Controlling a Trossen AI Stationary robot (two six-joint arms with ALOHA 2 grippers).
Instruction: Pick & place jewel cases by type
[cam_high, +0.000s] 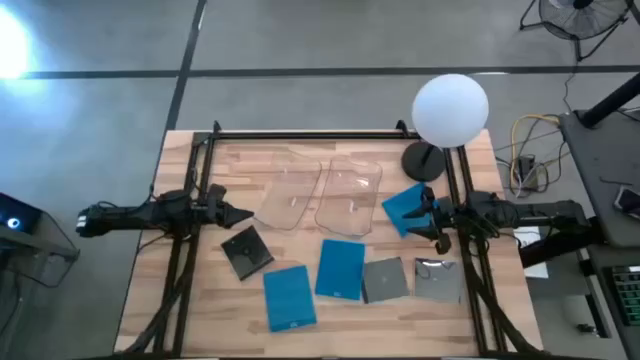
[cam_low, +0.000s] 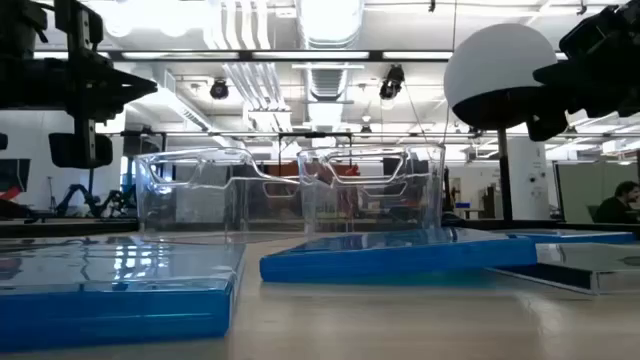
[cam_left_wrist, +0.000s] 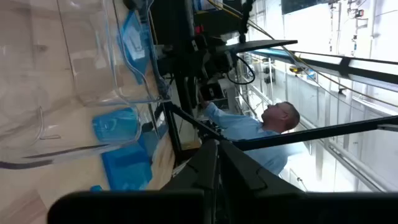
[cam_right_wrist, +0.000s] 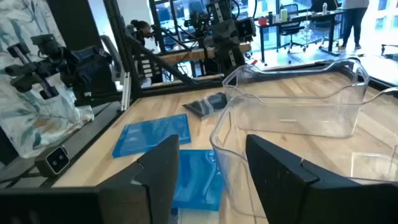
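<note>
Jewel cases are spread over the tabletop (cam_high: 200, 310): blue ones at (cam_high: 289, 297), (cam_high: 341, 268) and (cam_high: 407, 207), a black one (cam_high: 246, 251) and two grey ones (cam_high: 385, 279), (cam_high: 437, 280). Two clear bins (cam_high: 292, 195), (cam_high: 349, 195) are set side by side behind them. The right hand (cam_high: 432, 221) is held open and empty beside the far blue case. The left hand (cam_high: 243, 215) is kept closed on nothing at the left edge.

A robotics lab or open workshop was shown: exposed ceiling ducts (cam_low: 330, 40) and strip lights were seen overhead, office chairs (cam_right_wrist: 297, 30) and more rigs beyond the wooden table (cam_high: 300, 335), and a seated person (cam_left_wrist: 249, 127) nearby.
</note>
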